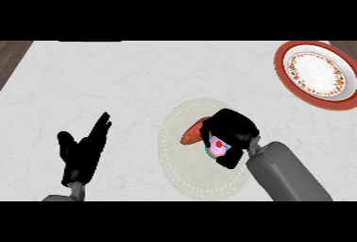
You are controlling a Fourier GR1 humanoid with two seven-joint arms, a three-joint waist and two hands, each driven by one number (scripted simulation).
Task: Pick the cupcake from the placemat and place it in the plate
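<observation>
Cupcake: 1, over the 1 placemat, right hand curled round it. 1 orange item touches it. 1 plate well apart. Left hand open, holding nothing.

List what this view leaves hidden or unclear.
Head view:
1. cupcake: mostly covered by the right hand curled round it; only its pink top and part of its teal wrapper show.
2. reddish thing on the placemat: one end under that hand; unidentifiable.
3. plate: right rim cut by the picture's edge.
</observation>
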